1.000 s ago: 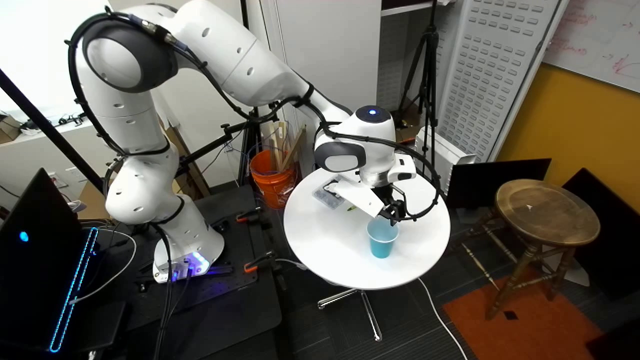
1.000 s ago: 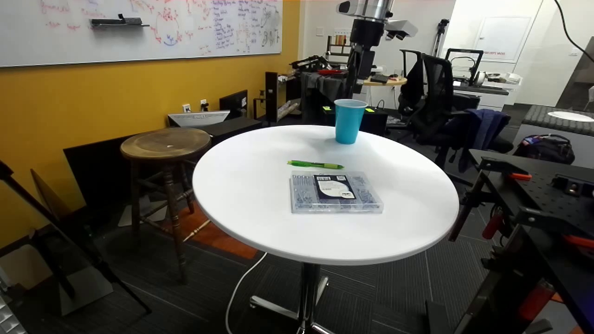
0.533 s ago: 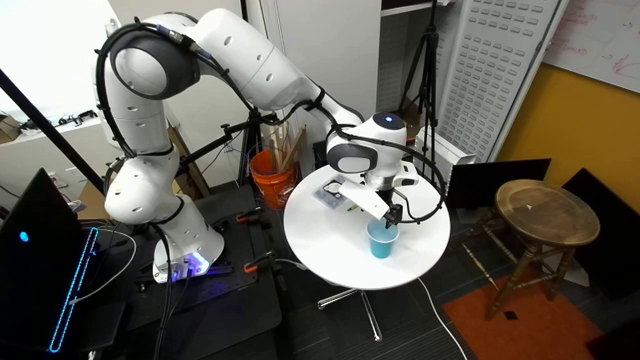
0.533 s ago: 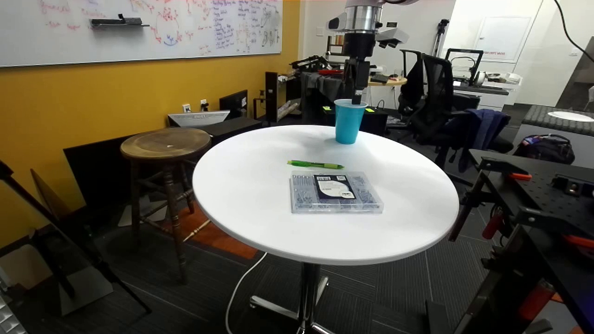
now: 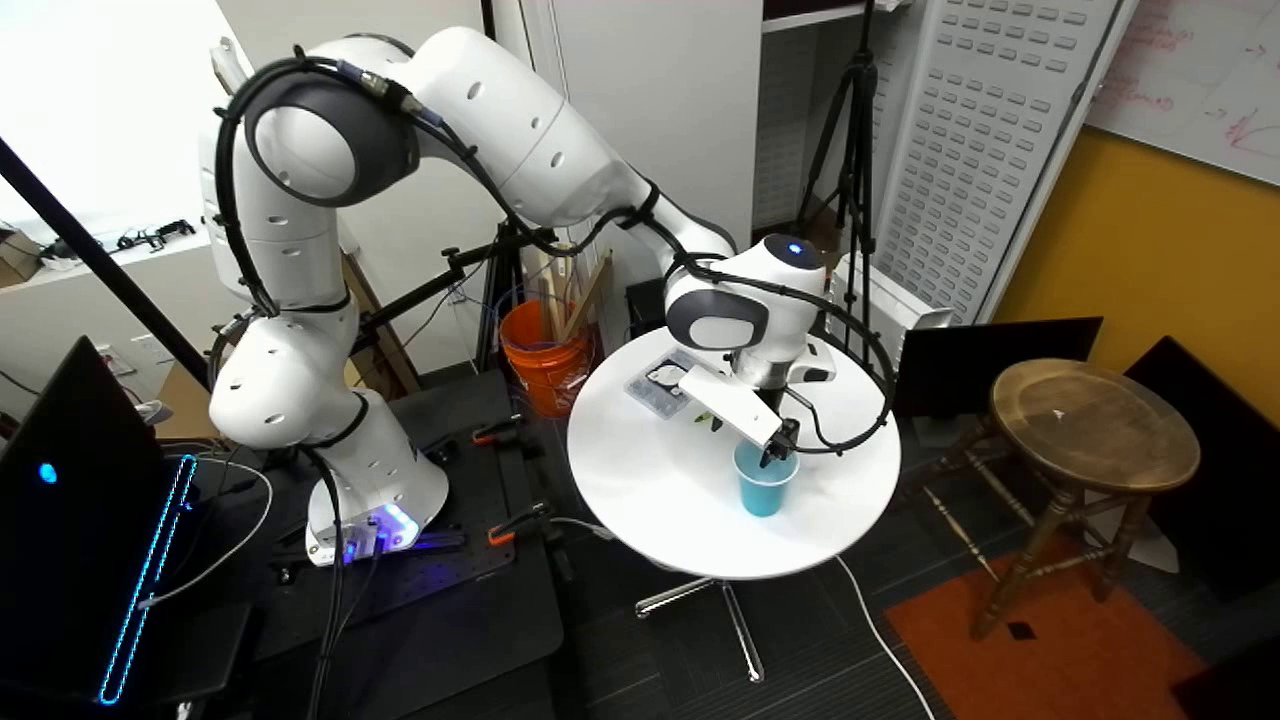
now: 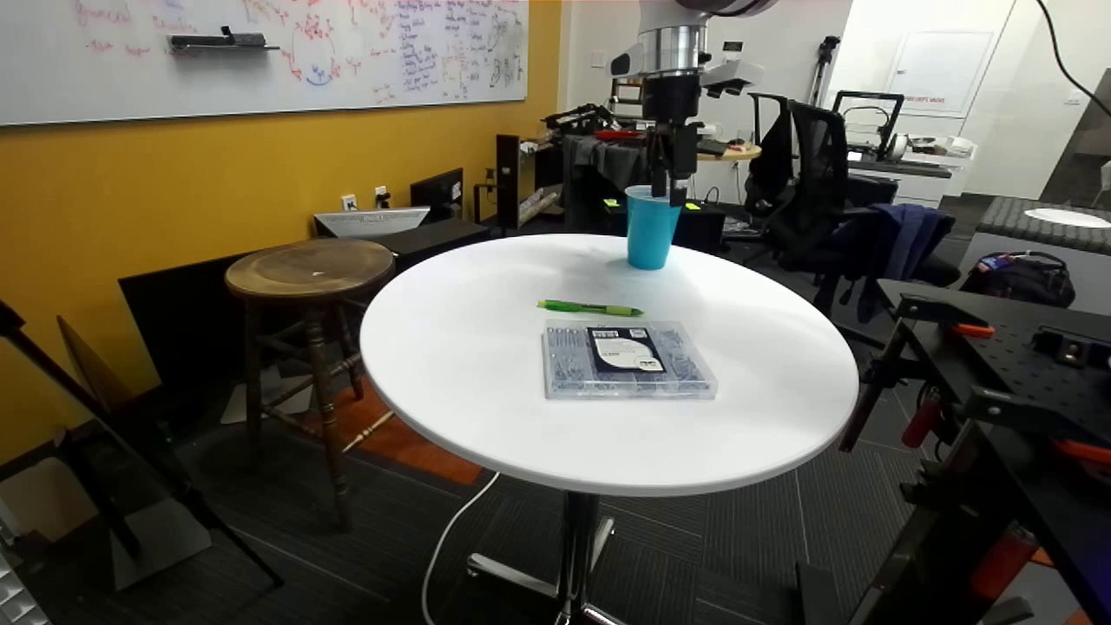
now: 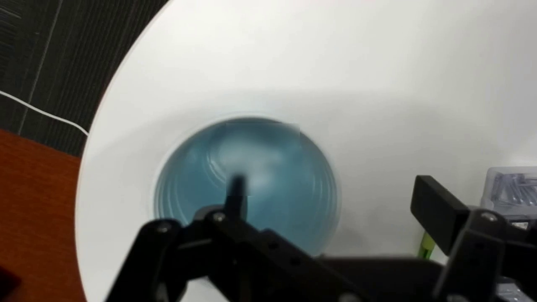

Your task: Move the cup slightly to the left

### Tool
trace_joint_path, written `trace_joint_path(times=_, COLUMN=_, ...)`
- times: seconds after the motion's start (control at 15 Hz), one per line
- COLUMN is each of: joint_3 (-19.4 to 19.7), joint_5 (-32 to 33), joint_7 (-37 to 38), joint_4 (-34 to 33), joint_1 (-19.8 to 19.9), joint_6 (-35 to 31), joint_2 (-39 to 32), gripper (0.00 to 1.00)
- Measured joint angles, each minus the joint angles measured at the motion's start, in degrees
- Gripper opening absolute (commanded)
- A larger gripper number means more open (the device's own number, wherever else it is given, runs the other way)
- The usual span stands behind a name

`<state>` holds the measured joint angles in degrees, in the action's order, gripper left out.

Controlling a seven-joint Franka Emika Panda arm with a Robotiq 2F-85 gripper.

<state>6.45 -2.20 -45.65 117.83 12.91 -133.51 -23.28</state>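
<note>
Astride one side of the blue cup [image 6: 651, 233], fingers [image 7: 439, 212] stand parted.
</note>
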Motion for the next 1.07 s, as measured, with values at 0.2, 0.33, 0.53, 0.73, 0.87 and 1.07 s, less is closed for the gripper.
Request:
trace_joint_path(times=0.2, joint_3=-0.01, joint_5=2.27, joint_7=0.49, joint_4=-1.15, joint_1=-0.04, joint_6=0.0, joint_2=-1.53, gripper=0.9)
trace_joint_path(times=0.33, joint_3=-0.08, joint_5=3.49, joint_7=0.99, joint_4=-1.89, joint_1=-0.06, joint_6=0.0, joint_2=-2.53, gripper=0.66)
trace_joint_path(times=0.53, joint_3=-0.21, joint_5=4.09, joint_7=1.01, joint_4=-2.98, joint_1=-0.06, joint_6=0.0, joint_2=-3.73, gripper=0.42)
trace_joint_path(times=0.73, joint_3=-0.38, joint_5=4.14, joint_7=1.01, joint_4=-3.77, joint_1=-0.06, joint_6=0.01, joint_2=-4.37, gripper=0.2)
trace_joint_path(times=0.87, joint_3=-0.45, joint_5=4.14, joint_7=1.01, joint_4=-4.24, joint_1=-0.05, joint_6=0.04, joint_2=-4.57, gripper=0.05)
trace_joint_path(times=1.07, joint_3=-0.56, joint_5=4.14, joint_7=1.01, joint_4=-4.71, joint_1=-0.03, joint_6=0.06, joint_2=-4.69, gripper=0.0)
